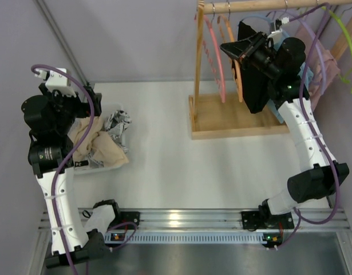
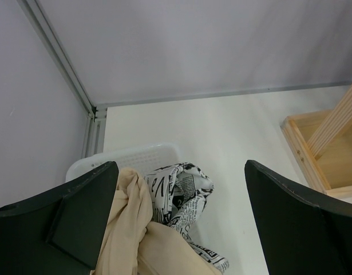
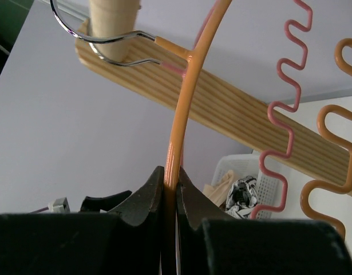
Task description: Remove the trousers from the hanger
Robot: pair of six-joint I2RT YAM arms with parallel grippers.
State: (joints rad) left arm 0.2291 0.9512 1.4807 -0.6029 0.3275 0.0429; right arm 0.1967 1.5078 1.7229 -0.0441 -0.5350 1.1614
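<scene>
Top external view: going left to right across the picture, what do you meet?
Laundry basket → rack's wooden post → pink hanger → right gripper shut on the orange hanger → green hanger.

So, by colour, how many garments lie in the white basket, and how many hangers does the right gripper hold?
Beige garment in the basket: 1
Newspaper-print garment in the basket: 1
Orange hanger, clamped in the right gripper: 1
Total: 3
</scene>
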